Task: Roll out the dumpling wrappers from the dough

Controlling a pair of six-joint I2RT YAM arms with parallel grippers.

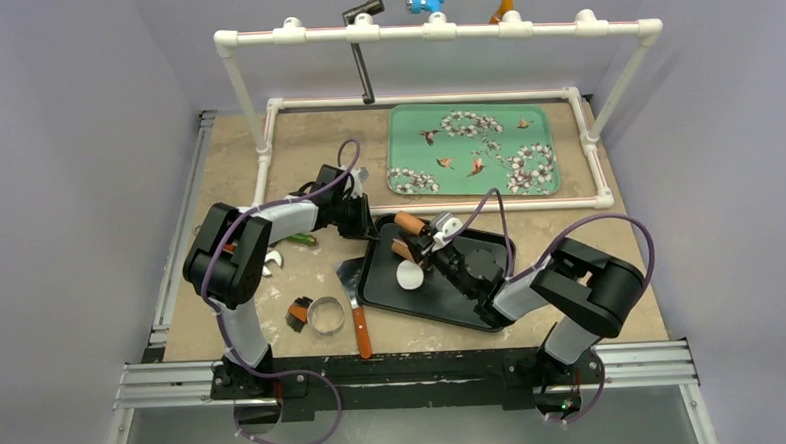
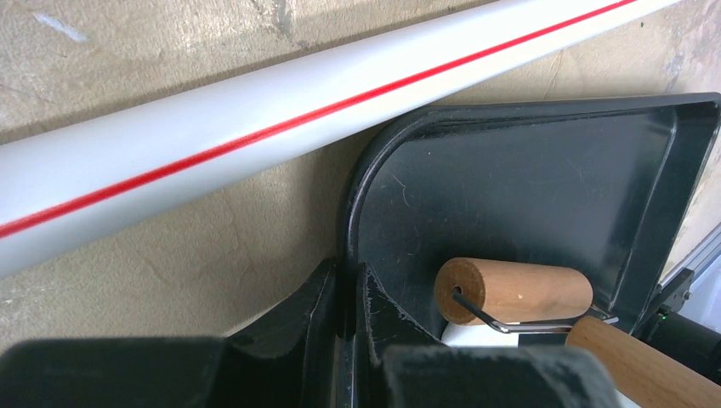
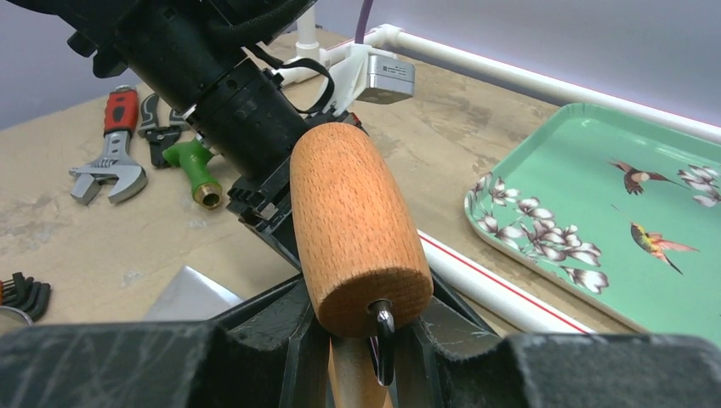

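Black plastic made the tray (image 1: 478,303) in the middle of the table, seen from the top. One dumpling wrapper (image 1: 408,274) lay flat on it, close to the tray's left rim. It was round, so it had no long side. The right gripper (image 1: 417,249) was just past the wrapper, on its far side, with its jaws closed on the handle of the rolling pin (image 1: 410,224). The wrapper was not between those jaws. The pin's wooden drum lay nearly left to right, close to the tray's far left corner. The left gripper (image 1: 367,226) was at that corner. A white pipe (image 1: 528,204) ran just behind the tray, and a green tray (image 1: 471,149) sat beyond it.

From the left wrist, the left gripper (image 2: 347,297) had its jaws pinched almost closed on the black tray's rim (image 2: 350,229). The wrapper (image 2: 466,334) showed only as a small white bit under the drum (image 2: 514,291), to the right of these jaws. Bare tray floor showed past the drum, up to the far wall. The pipe (image 2: 255,127) lay close by the corner.

From the right wrist, the right gripper (image 3: 353,357) held the pin's handle snugly between its jaws. The drum (image 3: 357,229) pointed away, toward the left arm (image 3: 212,93). The wrapper was hidden here.
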